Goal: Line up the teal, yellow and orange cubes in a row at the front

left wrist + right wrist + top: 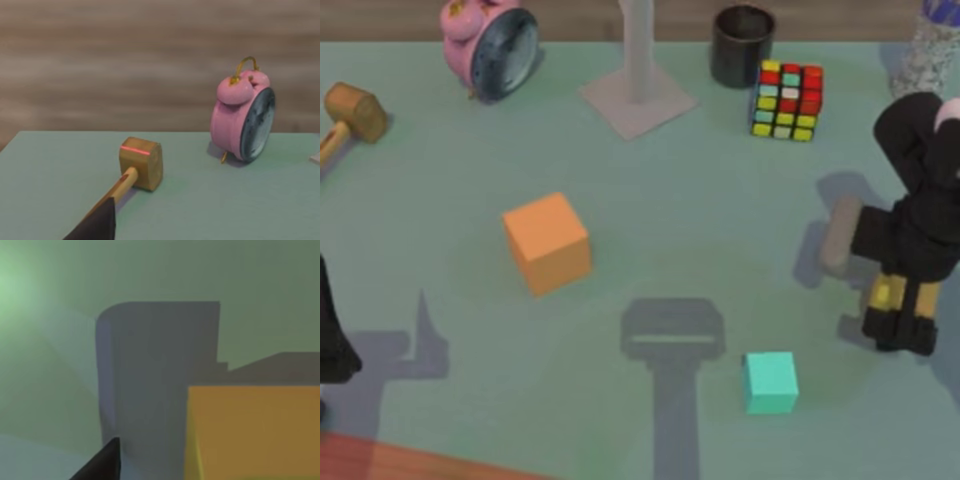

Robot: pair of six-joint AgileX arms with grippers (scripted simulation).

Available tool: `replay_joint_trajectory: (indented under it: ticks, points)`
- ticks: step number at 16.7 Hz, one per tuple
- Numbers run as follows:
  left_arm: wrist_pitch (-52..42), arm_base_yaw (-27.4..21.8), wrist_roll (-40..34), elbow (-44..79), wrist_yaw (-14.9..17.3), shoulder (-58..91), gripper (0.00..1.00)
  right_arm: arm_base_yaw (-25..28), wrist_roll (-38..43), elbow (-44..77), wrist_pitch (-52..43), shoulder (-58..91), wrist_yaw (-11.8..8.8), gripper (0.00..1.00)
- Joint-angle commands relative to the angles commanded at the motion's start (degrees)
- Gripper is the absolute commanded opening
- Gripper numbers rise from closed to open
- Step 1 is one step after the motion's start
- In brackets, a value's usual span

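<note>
Yellow cube [252, 432], mid-sized: seen closest in the right wrist view, pinched between the fingers of the right gripper [903, 300] at the table's right side, lifted clear of the surface judging by its shadow. Judged light, rigid and matte, so flat opposite faces suit a grip.

Orange cube [547, 243], largest: plain, sharp-edged, set left of centre on the green table [700, 210]. A wide jaw spread is judged necessary.

Teal cube [770, 382], smallest: placed near the front, right of centre.

Left gripper: parked at the left edge; finger state cannot be told.

Largest cube [547, 243] left (smallest [770, 382] right).
</note>
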Motion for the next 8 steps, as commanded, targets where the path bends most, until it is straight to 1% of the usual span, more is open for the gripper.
replay_joint_trajectory:
  ticks: [8]
  points:
    - [0.0, 0.0, 0.0, 0.0, 0.0, 0.0, 1.00, 0.0, 0.0, 0.0, 0.0, 0.0, 0.0, 0.25]
